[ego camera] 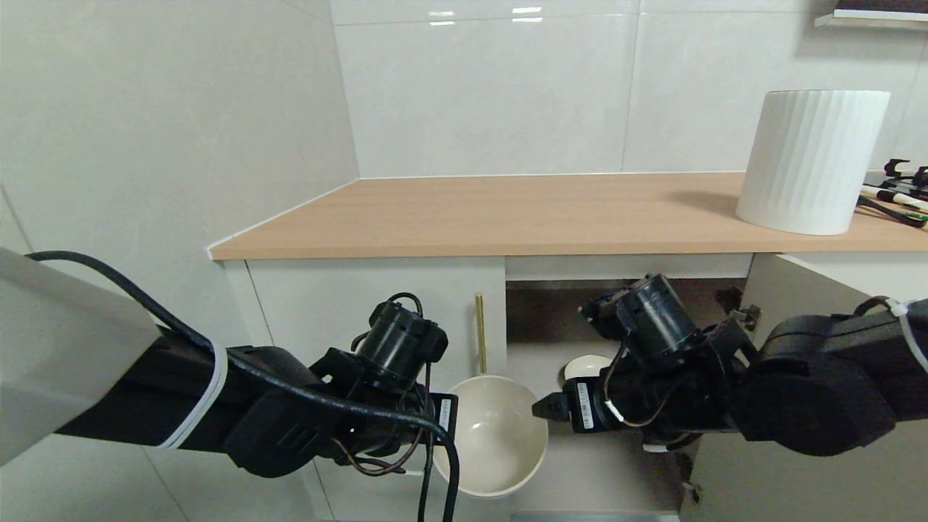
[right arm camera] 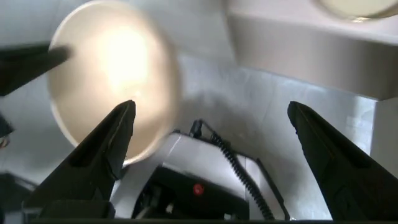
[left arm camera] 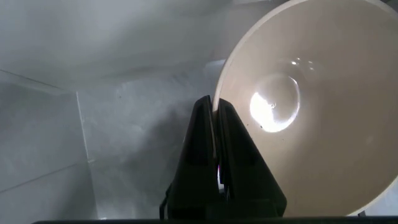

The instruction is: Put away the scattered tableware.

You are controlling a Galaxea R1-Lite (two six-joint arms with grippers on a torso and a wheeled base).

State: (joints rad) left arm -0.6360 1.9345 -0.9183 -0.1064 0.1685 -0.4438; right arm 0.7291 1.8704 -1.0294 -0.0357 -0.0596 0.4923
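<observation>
The cream bowl (ego camera: 493,428), pinched at its rim by the left gripper (left arm camera: 216,124), hangs just outside the open cabinet (ego camera: 540,319), not yet shelved; the right gripper (right arm camera: 211,111) gapes empty at the cabinet's mouth, and a small dish (ego camera: 586,366) already sits inside.

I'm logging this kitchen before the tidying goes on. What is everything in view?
bowl: one, cream, held in front of the open cabinet
small dish: one, white, inside the cabinet, behind the bowl
ribbed container: one, white, on the countertop, right side
pens and tools: several, mixed colours, beside the container
countertop: one, light wood, above the cabinet
cabinet: one, white, brass handle on its closed door
left gripper: one, black, fingers shut on the bowl's rim
right gripper: one, black, fingers open, beside the bowl
</observation>
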